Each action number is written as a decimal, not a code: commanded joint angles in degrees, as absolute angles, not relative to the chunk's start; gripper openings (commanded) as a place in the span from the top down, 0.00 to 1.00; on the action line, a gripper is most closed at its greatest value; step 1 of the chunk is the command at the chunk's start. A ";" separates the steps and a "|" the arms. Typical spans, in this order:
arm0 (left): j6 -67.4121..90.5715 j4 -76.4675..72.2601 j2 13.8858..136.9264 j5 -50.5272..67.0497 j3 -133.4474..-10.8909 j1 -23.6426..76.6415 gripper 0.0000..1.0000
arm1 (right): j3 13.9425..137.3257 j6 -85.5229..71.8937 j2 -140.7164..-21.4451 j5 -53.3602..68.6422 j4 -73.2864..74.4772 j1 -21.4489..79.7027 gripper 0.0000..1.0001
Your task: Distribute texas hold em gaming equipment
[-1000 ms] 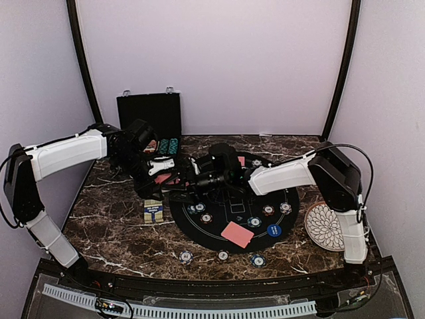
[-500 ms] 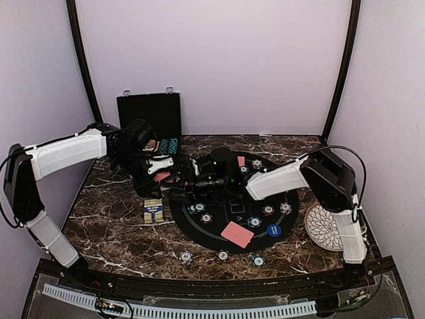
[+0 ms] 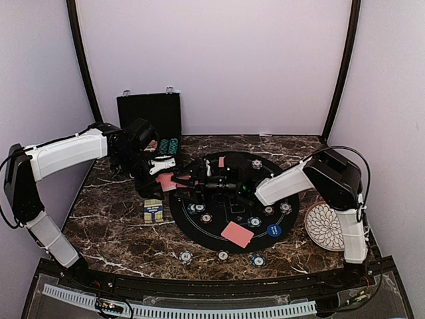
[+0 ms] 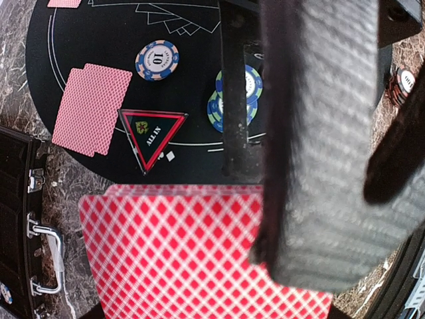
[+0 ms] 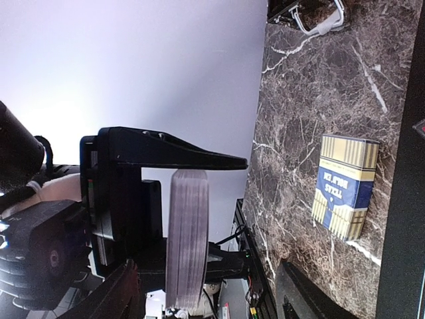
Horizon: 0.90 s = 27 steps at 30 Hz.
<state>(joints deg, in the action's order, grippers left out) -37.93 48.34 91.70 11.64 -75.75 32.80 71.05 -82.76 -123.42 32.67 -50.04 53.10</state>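
I am holding the left gripper [image 3: 163, 174] above the left edge of the round black mat [image 3: 292, 199], its jaws clamping a deck of red-backed playing cards [image 4: 172, 252] by the edges. My right gripper [image 3: 192, 185] is hovering just right of the deck, jaws spread wide and gripping nothing. Under the deck, the red triangle token [image 4: 151, 133] is lying on the mat beside two face-down cards [image 4: 93, 109], with poker chips [image 4: 157, 60] near them. A card box [image 5: 346, 186] is lying on the marble table [image 3: 113, 232], left of the mat.
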 commanded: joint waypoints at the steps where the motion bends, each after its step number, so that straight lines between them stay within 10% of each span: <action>1: -38.33 48.65 89.80 12.91 -76.93 32.96 1.00 | 72.72 -83.57 -122.15 32.79 -54.17 53.03 0.28; 27: -38.65 48.49 89.77 12.84 -76.28 32.95 1.00 | 83.73 -81.93 -131.11 34.33 -44.00 53.79 0.37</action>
